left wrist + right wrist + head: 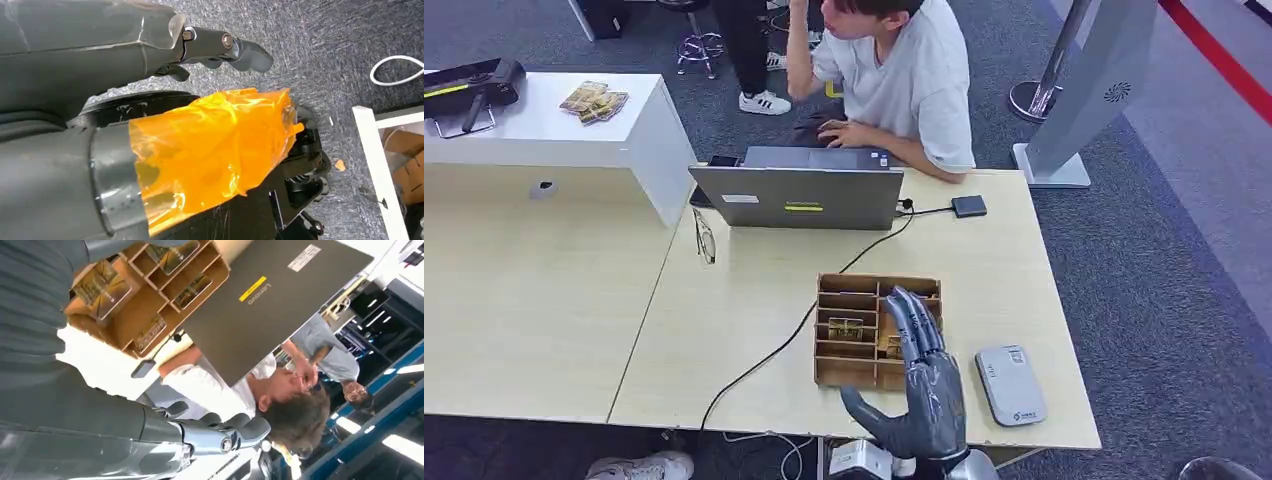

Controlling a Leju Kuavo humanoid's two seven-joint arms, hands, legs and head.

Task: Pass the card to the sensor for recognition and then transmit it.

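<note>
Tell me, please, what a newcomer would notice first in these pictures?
Probably the right robot hand, fingers spread and holding nothing, raised over the wooden card rack at the table's near edge. Next, the person across the table behind an open laptop. The grey sensor lies just right of the rack.

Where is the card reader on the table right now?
In the head view, the card reader lies flat near the table's front right corner, right of the wooden card box and the right hand.

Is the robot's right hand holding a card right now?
No, in the head view the right hand hovers over the wooden card box with fingers spread and nothing in them.
</note>
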